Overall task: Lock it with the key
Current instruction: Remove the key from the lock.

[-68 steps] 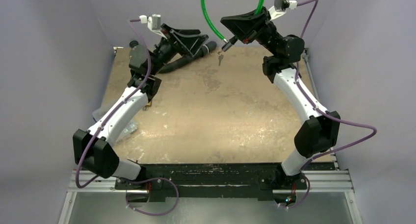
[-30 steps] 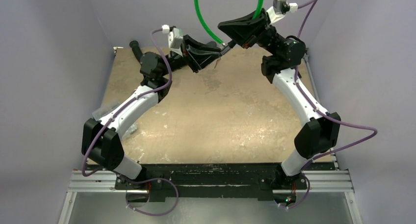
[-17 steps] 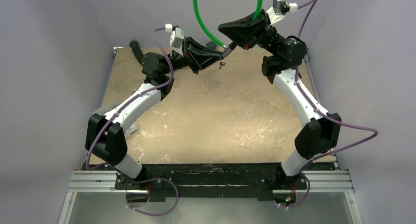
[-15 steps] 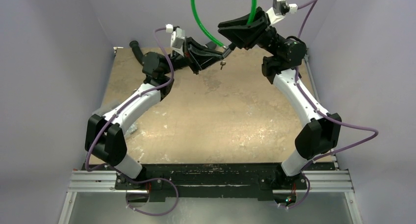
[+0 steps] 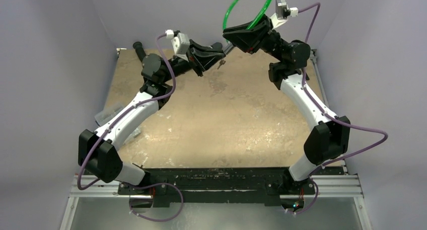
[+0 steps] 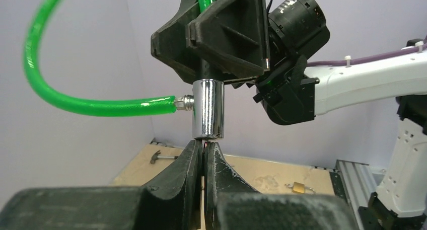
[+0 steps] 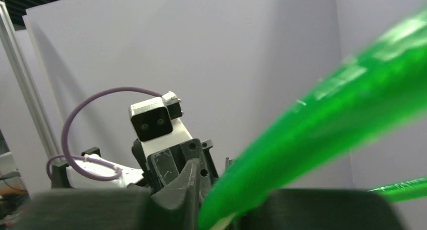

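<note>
brass lock on table, well apart from left end effector

Robot lab cell; plain grey walls, aluminium rails.

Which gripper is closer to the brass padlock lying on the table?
Right. Seen from the left gripper, the brass padlock lies on the table beyond and below the right gripper, by the right rail; the left is farther back.
</note>
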Motion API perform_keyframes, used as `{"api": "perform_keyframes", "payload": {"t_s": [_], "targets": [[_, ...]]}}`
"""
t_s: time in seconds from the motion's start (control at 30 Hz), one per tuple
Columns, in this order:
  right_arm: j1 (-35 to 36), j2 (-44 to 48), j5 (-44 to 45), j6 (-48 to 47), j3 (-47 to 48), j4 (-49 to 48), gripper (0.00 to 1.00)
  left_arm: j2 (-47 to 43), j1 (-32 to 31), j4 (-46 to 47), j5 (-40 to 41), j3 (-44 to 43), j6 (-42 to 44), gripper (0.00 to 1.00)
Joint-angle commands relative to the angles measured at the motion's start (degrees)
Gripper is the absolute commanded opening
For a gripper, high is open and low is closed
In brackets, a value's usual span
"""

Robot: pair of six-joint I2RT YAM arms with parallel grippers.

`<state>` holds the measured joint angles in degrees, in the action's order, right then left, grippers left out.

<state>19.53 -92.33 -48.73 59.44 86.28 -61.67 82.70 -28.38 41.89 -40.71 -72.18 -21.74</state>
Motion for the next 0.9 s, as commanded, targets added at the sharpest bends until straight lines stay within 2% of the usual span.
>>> {"api": "perform_keyframes", "payload": {"t_s": [0.0, 0.03, 0.1, 0.17, 0.27, 0.3, 0.4, 0.43, 0.5, 0.53, 0.6, 0.63, 0.7, 0.77, 0.87], "targets": [[0.5, 2.2, -2.1, -0.6, 0.4, -1.5, 0.05, -2.5, -0.4, 0.0, 3.6, -0.6, 7.4, 0.0], [0.5, 2.2, -2.2, -0.8, 0.6, -1.5, 0.0, -1.5, -0.3, -0.5, 1.5, -1.6, 5.3, 0.0], [0.5, 2.0, -2.3, -0.9, 1.0, -1.7, 0.0, 0.4, 0.2, -0.4, -2.4, -3.6, -0.9, 0.0], [0.5, 1.7, -2.7, -0.3, 1.4, -2.2, 0.0, 3.0, 1.3, 4.0, -5.8, -4.8, -11.6, 0.0], [0.5, 1.4, -3.5, 0.5, 2.1, -4.2, 0.0, 8.0, 2.5, 18.0, -9.4, -5.9, -31.7, 0.0], [0.4, 1.2, -3.6, 0.8, 2.3, -4.6, 0.0, 9.3, 2.6, 18.5, -9.6, -6.7, -36.3, 0.0], [0.4, 1.3, -3.4, 1.0, 2.3, -4.8, 0.0, 9.6, 2.5, 16.4, -7.2, -5.8, -40.5, 0.0], [0.2, 1.3, -3.2, 1.0, 2.1, -4.5, 0.0, 9.0, 2.5, 14.9, -6.3, -5.3, -40.7, 0.07], [-0.1, 1.6, -2.1, 0.8, 1.7, -3.0, 0.0, 8.0, 3.6, 11.9, -4.4, -4.4, -41.1, 0.31], [-0.4, 1.7, -1.4, 0.7, 1.6, -1.4, 0.0, 7.5, 4.4, 11.0, -4.0, -4.0, -40.9, 0.44], [-0.9, 2.0, 1.2, 0.1, 1.2, 1.8, 0.0, 6.2, 6.1, 10.5, -3.6, -3.3, -38.2, 0.81], [-1.1, 2.3, 2.5, -0.4, 1.1, 4.0, 0.0, 5.1, 7.2, 9.4, -2.6, -2.5, -35.3, 0.88], [-1.4, 3.1, 6.0, -1.9, 0.2, 8.6, 0.0, 1.7, 9.2, 4.9, 3.2, 0.3, -28.6, 0.91], [-1.5, 3.8, 9.5, -3.0, -0.3, 13.8, 0.0, -2.8, 9.5, -1.1, 10.5, 3.1, -15.7, 0.95], [-1.4, 5.3, 17.2, -5.5, -1.5, 24.3, 0.0, -7.2, 4.7, -8.0, 21.4, 5.3, 4.3, 0.96]]}}
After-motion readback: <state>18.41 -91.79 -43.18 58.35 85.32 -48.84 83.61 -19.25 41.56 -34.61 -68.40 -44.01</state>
